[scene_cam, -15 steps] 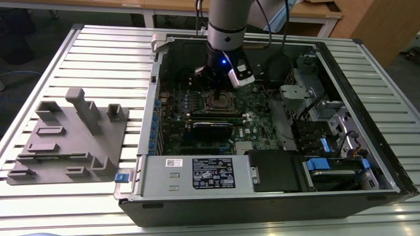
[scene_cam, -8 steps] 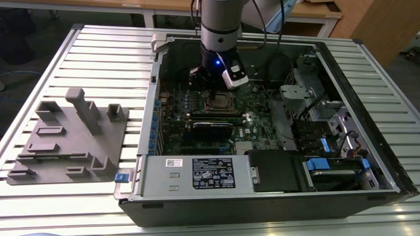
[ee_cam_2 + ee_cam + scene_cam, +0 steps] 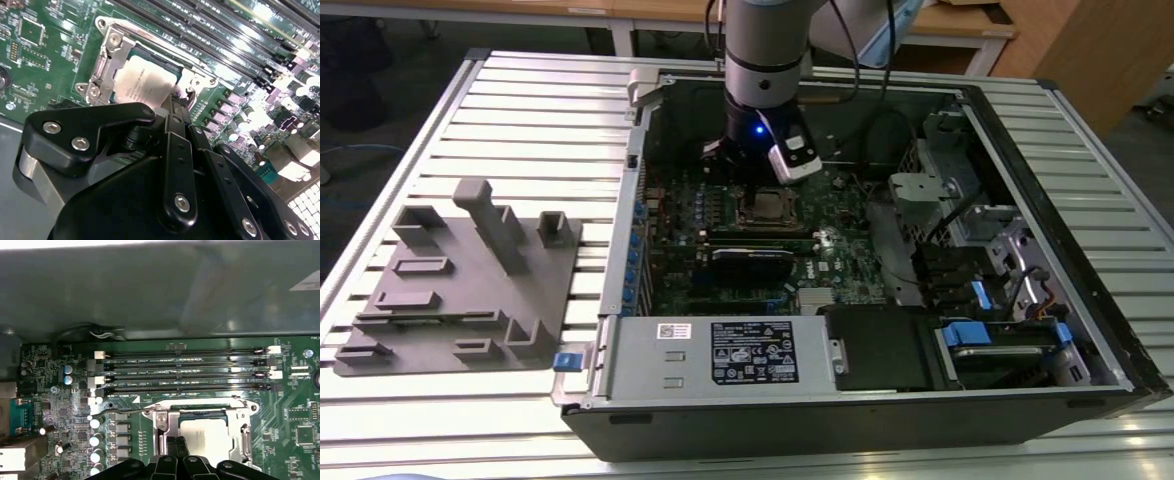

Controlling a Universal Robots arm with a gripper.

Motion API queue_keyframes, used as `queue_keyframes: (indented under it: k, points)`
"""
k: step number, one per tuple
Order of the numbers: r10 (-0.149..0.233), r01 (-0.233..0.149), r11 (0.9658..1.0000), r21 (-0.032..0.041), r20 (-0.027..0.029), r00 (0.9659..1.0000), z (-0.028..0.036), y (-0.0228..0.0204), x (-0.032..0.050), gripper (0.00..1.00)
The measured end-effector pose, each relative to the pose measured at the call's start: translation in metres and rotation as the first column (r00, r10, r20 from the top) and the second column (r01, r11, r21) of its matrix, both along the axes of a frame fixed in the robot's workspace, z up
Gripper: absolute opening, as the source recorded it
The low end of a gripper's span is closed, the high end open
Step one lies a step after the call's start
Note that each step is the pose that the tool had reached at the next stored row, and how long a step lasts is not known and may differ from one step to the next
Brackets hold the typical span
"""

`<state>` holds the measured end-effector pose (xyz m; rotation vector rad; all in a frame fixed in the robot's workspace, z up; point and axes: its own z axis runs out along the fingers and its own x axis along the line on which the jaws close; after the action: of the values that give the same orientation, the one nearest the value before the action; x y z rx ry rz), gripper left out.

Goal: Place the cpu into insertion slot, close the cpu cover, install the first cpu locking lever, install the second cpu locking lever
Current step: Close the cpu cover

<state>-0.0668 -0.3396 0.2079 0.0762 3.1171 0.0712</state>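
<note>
The cpu (image 3: 145,82) lies flat in the insertion slot (image 3: 765,208) on the green board, its dull silver top showing (image 3: 207,432). The cpu cover (image 3: 104,62) is a silvery frame lying down around the chip, seen in both wrist views (image 3: 161,427). A thin wire locking lever (image 3: 120,411) stands raised, swung out from the socket's corner. My gripper (image 3: 175,445) hangs just above the socket's near edge with its black fingers (image 3: 176,107) pressed together and nothing visible between them. In the exterior view the gripper (image 3: 750,180) is inside the open computer case, over the socket.
Long black memory slots (image 3: 185,372) run beside the socket. A black card (image 3: 750,265) and a heatsink area lie further along the board. The case walls (image 3: 634,190) box in the arm. A grey fixture block (image 3: 460,280) sits on the slatted table at the exterior view's left.
</note>
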Motion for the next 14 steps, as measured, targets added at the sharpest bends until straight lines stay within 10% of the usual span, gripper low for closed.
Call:
queue_keyframes:
  k: [14]
  points:
    - [0.000, 0.000, 1.0000, -0.0026, 0.0011, 1.0000, -0.0041, 0.0000, -0.0052, 0.11]
